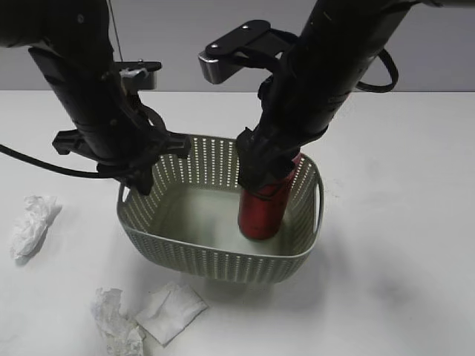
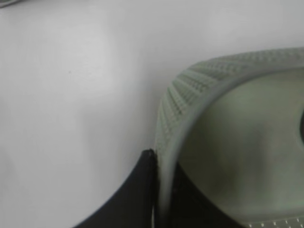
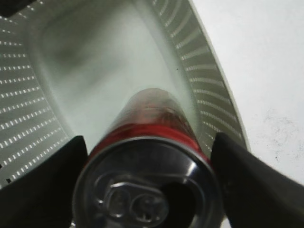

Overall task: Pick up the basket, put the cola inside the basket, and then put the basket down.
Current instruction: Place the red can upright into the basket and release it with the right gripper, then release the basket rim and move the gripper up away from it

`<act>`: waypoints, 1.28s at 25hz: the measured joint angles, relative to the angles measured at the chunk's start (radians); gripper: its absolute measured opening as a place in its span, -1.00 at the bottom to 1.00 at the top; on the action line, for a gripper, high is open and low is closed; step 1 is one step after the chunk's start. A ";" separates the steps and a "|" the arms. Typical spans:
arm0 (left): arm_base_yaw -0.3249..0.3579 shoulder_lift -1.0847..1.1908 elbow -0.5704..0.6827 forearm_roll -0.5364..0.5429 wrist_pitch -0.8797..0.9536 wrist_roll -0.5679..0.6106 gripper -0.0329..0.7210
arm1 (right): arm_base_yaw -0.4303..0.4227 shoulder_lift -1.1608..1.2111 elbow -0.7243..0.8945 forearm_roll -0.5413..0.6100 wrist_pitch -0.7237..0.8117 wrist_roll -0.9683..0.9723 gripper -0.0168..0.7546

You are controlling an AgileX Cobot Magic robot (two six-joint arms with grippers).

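- While crumpled tissues (image 1: 33, 225) litter the white table (image 1: 401, 282), the left gripper (image 1: 141, 178) pinches the rim of the sage-green basket (image 1: 215, 256), its fingers closed on the wall.
- Inside the basket, the red cola can (image 1: 263, 211) stands nearly upright against the right wall, its top between the opening fingers of the right gripper (image 1: 260, 167).
- Withdrawal should probably wait until the can's base rests flat.

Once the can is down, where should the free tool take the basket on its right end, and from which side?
Judging by shape, take the cut-out handle on the basket's right end, coming from above so one finger drops through the slot and the other stays outside. The rim there is bare. The cola stands just inside that wall, so keep the inner finger shallow.
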 joint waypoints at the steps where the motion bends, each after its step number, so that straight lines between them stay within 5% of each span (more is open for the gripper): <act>1: 0.000 0.000 0.000 -0.002 -0.002 0.000 -0.92 | 0.000 0.002 -0.007 0.002 0.011 -0.001 0.70; 15: 0.000 0.000 0.000 -0.013 -0.002 0.000 -0.92 | -0.044 0.006 -0.413 0.006 0.214 0.061 0.67; 26: 0.000 0.000 0.000 -0.037 -0.002 0.000 -0.92 | -0.520 0.015 -0.464 -0.036 0.262 0.168 0.58; 32: 0.000 0.000 0.000 -0.053 0.014 -0.003 -0.92 | -0.658 -0.016 -0.404 -0.038 0.265 0.177 0.58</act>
